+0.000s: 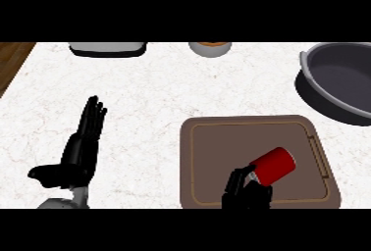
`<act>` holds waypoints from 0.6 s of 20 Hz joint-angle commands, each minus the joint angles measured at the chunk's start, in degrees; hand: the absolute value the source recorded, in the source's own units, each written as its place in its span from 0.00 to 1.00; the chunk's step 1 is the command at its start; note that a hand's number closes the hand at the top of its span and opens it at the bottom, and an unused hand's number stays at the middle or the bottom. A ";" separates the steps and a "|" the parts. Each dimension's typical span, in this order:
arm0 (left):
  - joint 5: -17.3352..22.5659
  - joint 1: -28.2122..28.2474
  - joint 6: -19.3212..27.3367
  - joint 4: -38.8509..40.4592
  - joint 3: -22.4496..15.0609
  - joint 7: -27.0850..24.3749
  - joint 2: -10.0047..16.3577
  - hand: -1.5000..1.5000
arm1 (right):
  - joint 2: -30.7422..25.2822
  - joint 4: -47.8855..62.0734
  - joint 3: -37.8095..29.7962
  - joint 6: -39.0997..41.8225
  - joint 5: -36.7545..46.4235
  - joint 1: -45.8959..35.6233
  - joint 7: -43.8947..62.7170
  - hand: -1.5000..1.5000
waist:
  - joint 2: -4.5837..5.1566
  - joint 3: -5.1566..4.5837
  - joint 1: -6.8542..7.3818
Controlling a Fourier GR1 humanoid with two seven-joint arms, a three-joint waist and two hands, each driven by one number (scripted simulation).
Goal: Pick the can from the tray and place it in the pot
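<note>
Seeing my right hand [245, 188] curled round the near end of the can [275, 164]. The can is tilted, just ahead and right of the palm, over the tray [217, 157]. Main risk as I read it: the grasp is on the end only, so the can could pivot or slip on the lift. The pot [340, 83] is well ahead-right of the hand, and a low carry could clip the tray lip or pot rim. Left hand [83, 142] is open, resting far left over the counter [159, 88].
</note>
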 commanded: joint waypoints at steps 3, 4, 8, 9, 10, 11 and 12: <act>-0.09 -1.29 -0.28 -0.97 -0.62 -0.91 -0.76 0.50 | 1.82 -7.89 -3.38 -4.70 -28.62 1.16 -3.32 1.00 | 3.87 2.20 1.45; 0.03 -1.00 -0.61 -0.97 -0.42 -1.05 -0.37 0.50 | 1.81 -9.97 -4.09 -4.61 -32.79 0.72 -4.15 1.00 | 3.69 1.95 2.09; -0.32 -1.93 -1.11 -0.94 -1.22 -0.83 -0.43 0.50 | 1.78 -15.34 -7.16 -2.75 -48.27 -4.52 -7.99 1.00 | 2.91 1.25 3.76; -0.39 -1.86 -1.33 -1.01 -1.73 -0.74 -0.59 0.50 | 1.78 -16.35 -8.62 -2.06 -51.39 -7.19 -8.51 1.00 | 2.76 1.15 4.44; -0.70 -1.57 -1.29 -0.39 -1.52 -0.75 -0.15 0.50 | 1.80 -16.42 -11.06 -1.91 -55.34 -10.16 -9.55 1.00 | 2.30 0.91 4.50; -0.26 -1.38 -1.93 -0.53 -1.72 -1.14 -0.32 0.50 | 1.82 -15.83 -12.65 -1.51 -58.77 -13.59 -9.45 1.00 | 2.15 0.79 5.19; -0.68 -1.20 -1.94 -0.52 -2.52 -0.81 -0.50 0.50 | 1.84 -15.19 -15.91 -1.49 -62.15 -16.60 -11.58 1.00 | 1.81 0.70 4.75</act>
